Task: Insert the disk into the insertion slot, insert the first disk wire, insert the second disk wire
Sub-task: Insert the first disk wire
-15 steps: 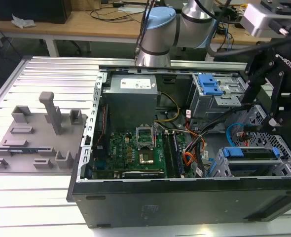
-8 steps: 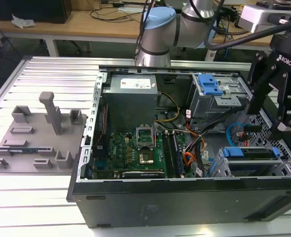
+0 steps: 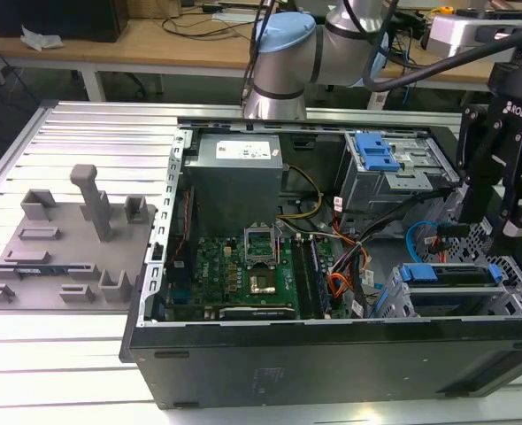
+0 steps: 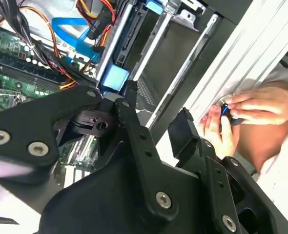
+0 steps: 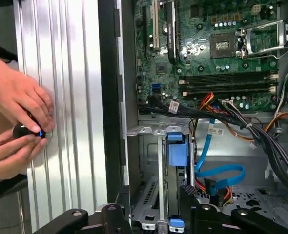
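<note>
Disk (image 5: 175, 148) seems seated in the slot (image 5: 149, 130), its blue frame showing, though I see little of it. My gripper (image 4: 156, 105) hangs just above the slot, jaws wide apart, holding nothing.

Ribbed aluminium table (image 3: 49, 354), wooden workbench (image 3: 155, 40) behind, cluttered with cables (image 3: 195, 27)

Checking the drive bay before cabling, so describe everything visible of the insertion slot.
The insertion slot is a silver-grey sheet-metal cage with folded, ribbed walls. It sits in the corner of the open case, at the exterior view's lower right. The disk in its blue carrier sits inside it, blue end showing. In the first wrist view a light blue cable loops beside the cage. The gripper hangs above it, open and empty.
</note>
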`<state>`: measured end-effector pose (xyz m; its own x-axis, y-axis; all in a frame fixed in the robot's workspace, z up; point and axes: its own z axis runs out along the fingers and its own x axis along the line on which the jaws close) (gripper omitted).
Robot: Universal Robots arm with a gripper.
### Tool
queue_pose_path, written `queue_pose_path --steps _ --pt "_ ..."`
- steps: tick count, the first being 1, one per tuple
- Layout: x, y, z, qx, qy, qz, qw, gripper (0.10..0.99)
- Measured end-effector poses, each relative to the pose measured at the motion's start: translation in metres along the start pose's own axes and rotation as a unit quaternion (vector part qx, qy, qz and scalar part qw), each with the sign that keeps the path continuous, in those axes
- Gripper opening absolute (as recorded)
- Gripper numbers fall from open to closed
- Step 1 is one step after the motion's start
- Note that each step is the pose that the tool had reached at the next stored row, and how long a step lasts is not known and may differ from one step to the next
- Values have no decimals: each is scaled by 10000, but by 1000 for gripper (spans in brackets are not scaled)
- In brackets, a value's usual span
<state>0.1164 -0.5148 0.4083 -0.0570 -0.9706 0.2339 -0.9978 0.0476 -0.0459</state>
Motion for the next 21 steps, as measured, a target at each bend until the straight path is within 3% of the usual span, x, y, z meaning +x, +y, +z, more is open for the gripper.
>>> queue_pose_path --steps 2,3,4,5,9,11,12,14,15,17,18,21 --pt "-4 1 10 -14 16 94 10000 529" --pt "-24 1 7 -12 88 92 9999 529" --pt "-49 2 4 -8 246 81 9997 529" --pt "-165 -3 -14 -3 308 75 9995 529" --pt "-365 -26 -40 -4 309 75 9995 529" --pt "-454 -79 -32 -4 308 76 9995 529" --pt "-491 -151 -14 -6 308 75 9995 529" --pt "-514 -265 20 -17 309 71 9995 529" --pt "-528 -368 51 -26 311 69 9995 529" --pt "-536 -446 70 -26 314 70 9995 529" --pt "-540 -463 80 -38 377 130 9992 529" --pt "-543 -462 92 -79 428 341 9985 529"
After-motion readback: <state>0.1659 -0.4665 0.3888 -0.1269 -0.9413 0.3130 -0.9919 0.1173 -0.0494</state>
